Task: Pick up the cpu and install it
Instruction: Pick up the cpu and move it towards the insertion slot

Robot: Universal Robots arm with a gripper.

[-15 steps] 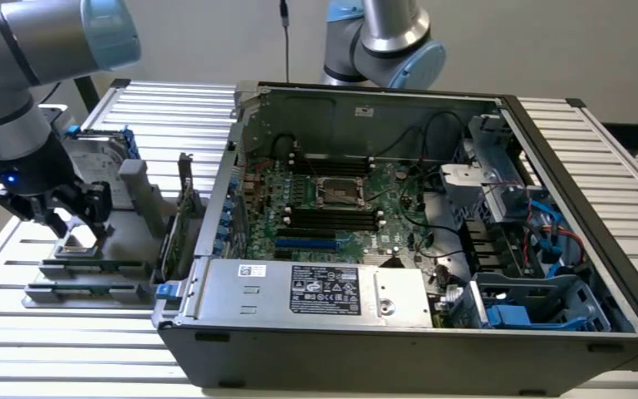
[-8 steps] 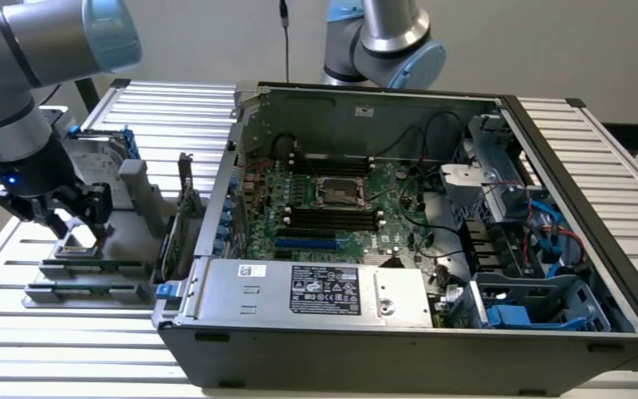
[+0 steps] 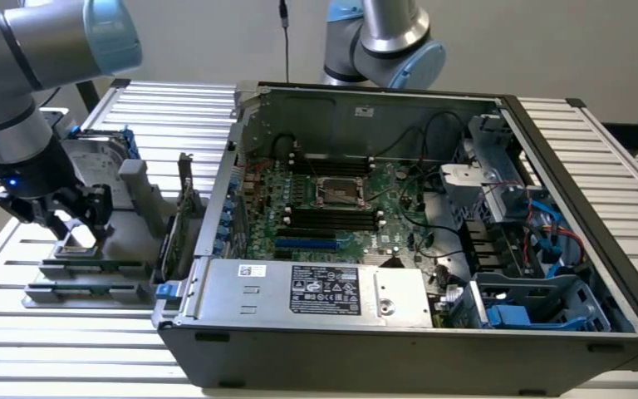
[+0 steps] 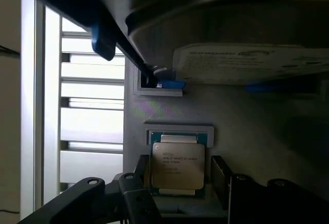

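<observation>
Carefully does it: my claw (image 3: 77, 235) is spread wide, with a finger just beside each side of the cpu (image 4: 177, 165) (nothing pinched yet). The chip lies flat in its pocket on the grey holder (image 4: 257, 126), toward the holder's edge away from the hard drive (image 4: 247, 62). To do this well, I judge, I should sit centred and square to the chip's sides. Then I should close gently on its rim, so it lifts level rather than tilted.

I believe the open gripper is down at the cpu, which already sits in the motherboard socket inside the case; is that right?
Not quite: the cpu lies in a holder on the grey fixture outside the case, not in the socket, as the wrist view shows. The gripper is indeed open and down at it.
</observation>
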